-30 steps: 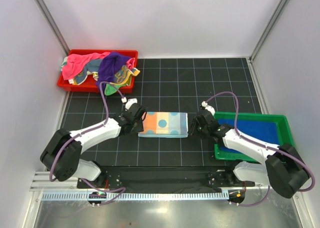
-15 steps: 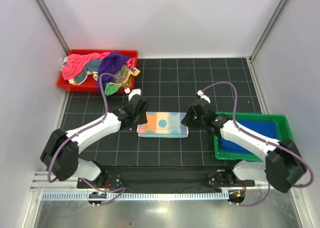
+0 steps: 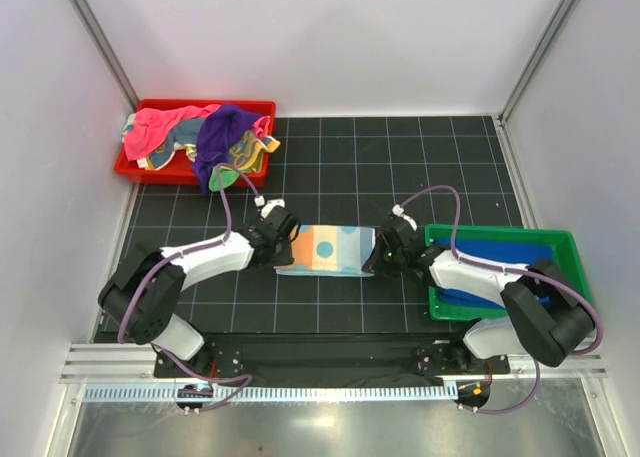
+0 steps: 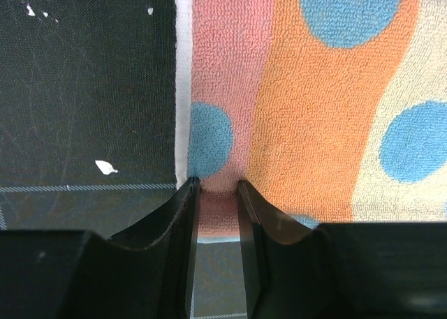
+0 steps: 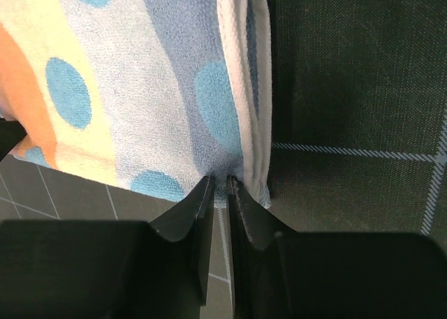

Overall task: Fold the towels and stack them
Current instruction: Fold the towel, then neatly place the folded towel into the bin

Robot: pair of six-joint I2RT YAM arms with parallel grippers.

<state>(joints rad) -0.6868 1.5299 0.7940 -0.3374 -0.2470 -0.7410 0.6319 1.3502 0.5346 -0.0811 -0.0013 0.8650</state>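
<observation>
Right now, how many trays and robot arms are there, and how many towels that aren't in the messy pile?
Trays: 2 (red tray, green tray)
Robot arms: 2 (left arm, right arm)
Towels outside the pile: 2 (spotted towel, blue towel)
Total: 6

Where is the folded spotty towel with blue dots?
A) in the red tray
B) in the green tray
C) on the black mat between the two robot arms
C: the folded polka-dot cloth towel lies on the black gridded mat, with the left gripper at one end and the right gripper at the other.
</observation>
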